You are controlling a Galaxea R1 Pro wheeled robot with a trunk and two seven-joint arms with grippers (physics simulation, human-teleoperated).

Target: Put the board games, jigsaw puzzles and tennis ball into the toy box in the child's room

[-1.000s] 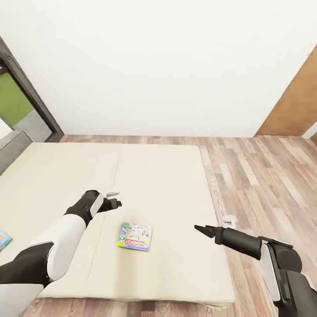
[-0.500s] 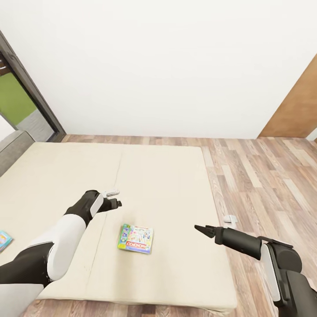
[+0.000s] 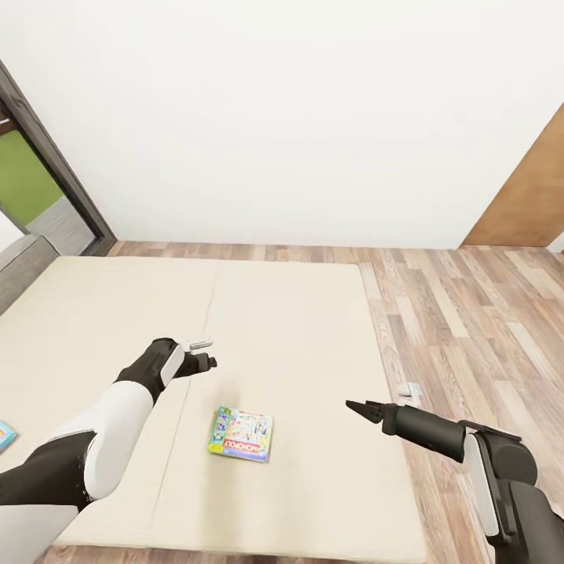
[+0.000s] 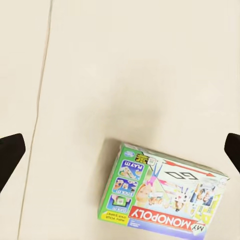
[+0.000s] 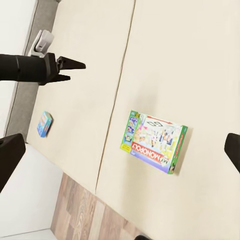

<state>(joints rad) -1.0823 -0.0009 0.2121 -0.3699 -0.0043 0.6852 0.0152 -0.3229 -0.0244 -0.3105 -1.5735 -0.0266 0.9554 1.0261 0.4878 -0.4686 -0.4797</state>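
The bed lies below both arms, its beige mattress split by a long seam, with a grey headboard at its far left end. A green-edged Monopoly box lies flat on the mattress, below and between the two sets of fingers, nearer the left ones. The left fingers hang above the mattress just beyond the box, and the box sits apart from them, touching neither. In the left wrist view the box lies between the two dark fingertips, which stand wide apart and released, with nothing held. The right fingers point toward the box from the side, above the mattress near its edge by the wood floor; their tips stand wide apart, open. In the right wrist view the box lies ahead of the fingertips, the left arm beyond it, and a small blue box rests on the mattress below the left arm, near the bed's edge. That blue box is cut off in the head view.
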